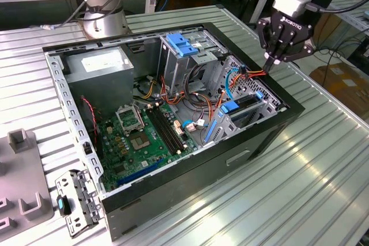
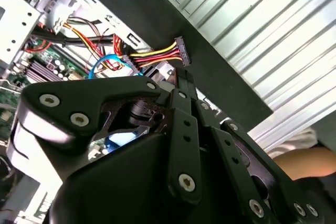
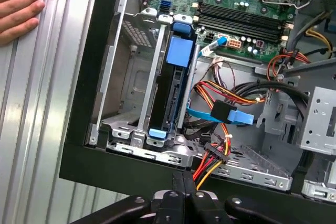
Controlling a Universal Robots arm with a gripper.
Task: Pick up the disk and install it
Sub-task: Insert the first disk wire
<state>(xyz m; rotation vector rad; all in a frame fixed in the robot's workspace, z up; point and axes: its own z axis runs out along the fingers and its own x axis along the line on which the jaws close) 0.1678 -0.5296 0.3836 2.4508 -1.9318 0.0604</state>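
Note:
The disk (image 3: 171, 85) stands on edge in a slot of the low drive cage inside the open computer case (image 1: 262, 136), dark slab with blue carrier rail and blue tab. In the exterior view the disk (image 1: 245, 103) sits in the cage at the case's right end. My gripper (image 1: 270, 64) hangs above that end of the case, over its rim, fingers pressed together. In both wrist views the gripper (image 2: 181, 77) (image 3: 181, 184) holds a loose power connector (image 3: 217, 153) on yellow, red and black wires.
A motherboard (image 1: 141, 136), power supply (image 1: 101, 67) and tall drive bay with blue latch (image 1: 183, 44) fill the case. A person's hand (image 3: 18, 6) rests on the ribbed metal table (image 1: 323, 171) beside the case. A grey fixture (image 1: 20, 171) and a metal bracket (image 1: 78, 203) lie at the exterior view's left.

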